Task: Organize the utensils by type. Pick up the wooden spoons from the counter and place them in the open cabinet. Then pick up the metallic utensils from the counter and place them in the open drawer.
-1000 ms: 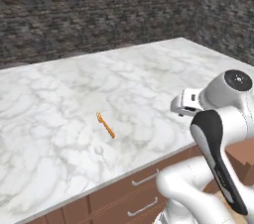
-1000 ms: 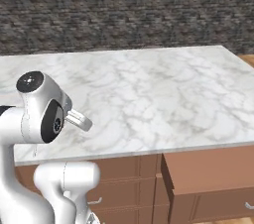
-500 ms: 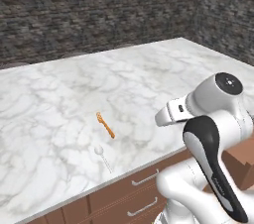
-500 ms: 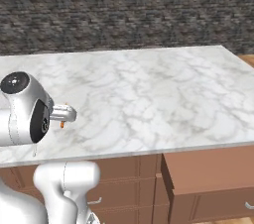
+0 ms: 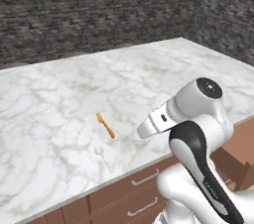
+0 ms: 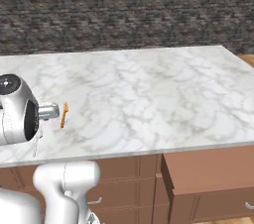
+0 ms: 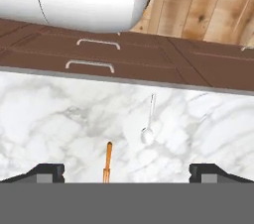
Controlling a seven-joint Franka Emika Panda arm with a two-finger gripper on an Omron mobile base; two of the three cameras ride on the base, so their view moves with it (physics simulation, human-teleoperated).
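Counter (image 5: 59, 99): white marble, grey-veined, smooth, faint sheen. Cupboard fronts (image 7: 149, 59) below my reach: brown wood, matt, with pale metal bar handles. Fork (image 5: 105, 125): orange-brown, smooth. Spoon (image 7: 148, 128): pale silvery-white, polished. Floor (image 7: 208, 10): light wood planks, grain plain.

Base pair flanking, hand overhead counter (image 5: 59, 99)
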